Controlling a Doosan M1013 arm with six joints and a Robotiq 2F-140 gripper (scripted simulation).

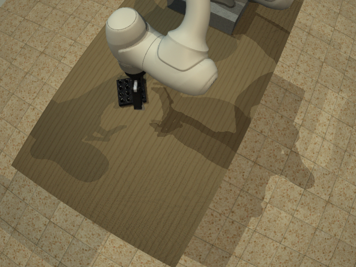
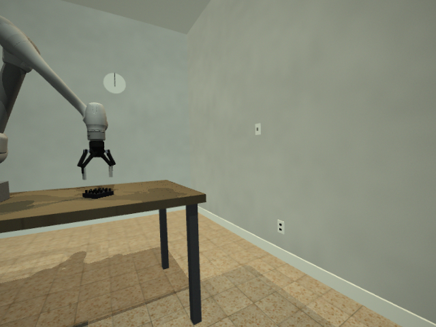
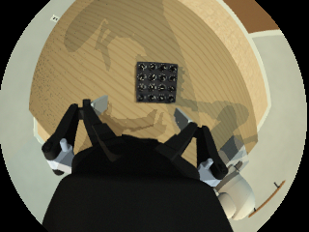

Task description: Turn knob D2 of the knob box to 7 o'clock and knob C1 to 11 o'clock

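Note:
The knob box (image 1: 124, 93) (image 2: 98, 193) (image 3: 157, 83) is a small black square block with rows of black knobs. It stands on the wooden table (image 1: 138, 161) (image 2: 148, 197) (image 3: 71, 91). The single knobs, their white lines and the printed names are too small to read. My gripper (image 2: 97, 173) (image 3: 141, 107) is open and empty. It hangs straight above the box, well clear of the knobs. In the top view the gripper (image 1: 137, 96) covers the right part of the box, and the arm hides the table behind it.
The arm's grey base block (image 1: 212, 14) (image 2: 3, 191) stands at the table's far end. The table has dark legs (image 2: 193, 263) and stands on a tiled floor (image 1: 301, 186). A wall (image 2: 317, 140) rises to the right of the table.

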